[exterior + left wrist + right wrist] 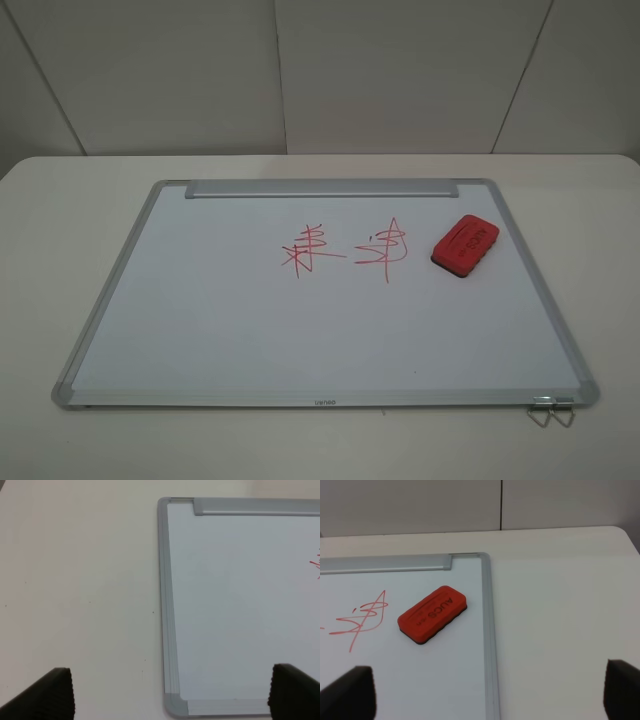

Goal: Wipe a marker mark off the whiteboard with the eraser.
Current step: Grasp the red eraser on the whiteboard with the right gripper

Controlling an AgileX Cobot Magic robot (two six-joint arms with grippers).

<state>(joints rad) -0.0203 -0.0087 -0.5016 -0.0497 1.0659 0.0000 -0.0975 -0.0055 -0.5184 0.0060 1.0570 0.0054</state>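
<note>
**Both sides spread wide, nothing gripped**

left pincer (172,694): fingers (50,696) spread wide, nothing between the pads. One finger hangs over the table (75,580), the other over the whiteboard (240,605). A grey corner cap of the board sits between them, just ahead of the tips. A few red strokes show far ahead on the board-side finger's flank, too cut off to tell which scribble they belong to.

right pincer (485,690): fingers (347,694) spread wide too, holding nothing. The frame (488,630) runs between them, so one finger is over the board and one over the table. The eraser (432,614) lies flat on the board ahead of the board-side finger, well apart from the tips and near the frame. Its lettering faces up and it is skewed to the frame.

marker mark (308,250): mid-board, stacked strokes with a long tail. Seen from the right pincer it lies beyond the eraser and beyond the second scribble (385,245), the peaked, looped one, which sits between mark and eraser. The eraser touches neither. The metal strip (322,188) runs along the board edge farthest from both pincers.
</note>
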